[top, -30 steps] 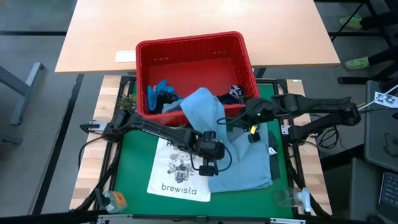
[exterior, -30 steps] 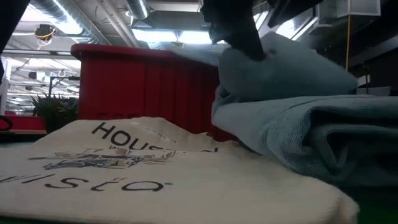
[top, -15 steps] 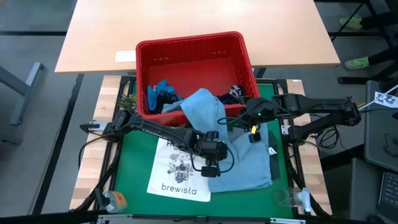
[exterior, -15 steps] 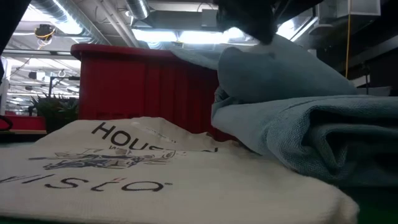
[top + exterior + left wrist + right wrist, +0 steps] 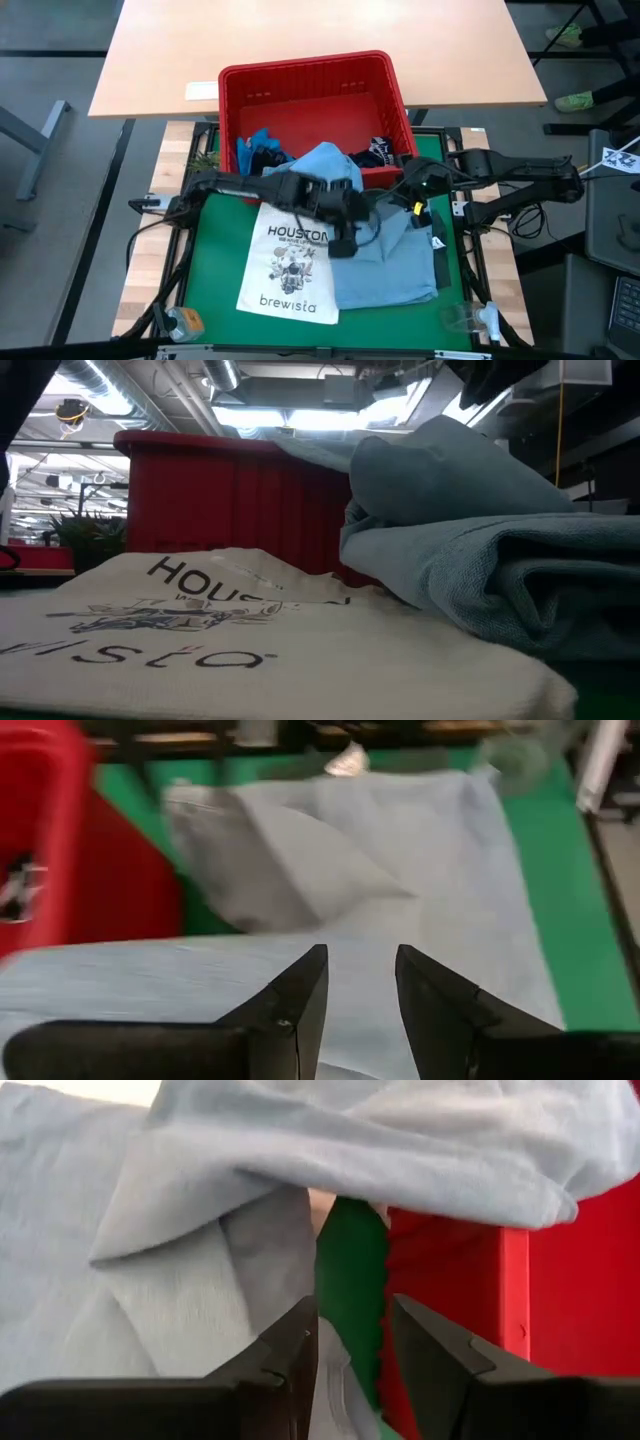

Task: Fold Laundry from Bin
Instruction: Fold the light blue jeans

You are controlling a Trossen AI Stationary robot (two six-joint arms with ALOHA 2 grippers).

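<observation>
1. Bin point(image 5: 305, 80): red slotted basket at far edge of the green mat point(image 5: 215, 250), approx. centre.
2. Laundry: light blue denim shirt point(image 5: 390, 265) lies on mat, right of centre, w/ 1 end draped up over the bin's near rim. Bright blue garment point(image 5: 260, 150) sits in bin's left part; dark navy garment point(image 5: 375, 152) in bin's right part.
3. White tote bag point(image 5: 285, 265) lies flat on mat, just left of the shirt, touching it.
4. Left gripper point(image 5: 360, 982): above the shirt near the bin's near rim. Jaws parted w/ a narrow gap, nothing between them; released.
5. Right gripper point(image 5: 352, 1335): at shirt's right part, close to the bin's near right corner. Jaws parted, gap empty; shirt fabric beyond, not grasped.
</observation>
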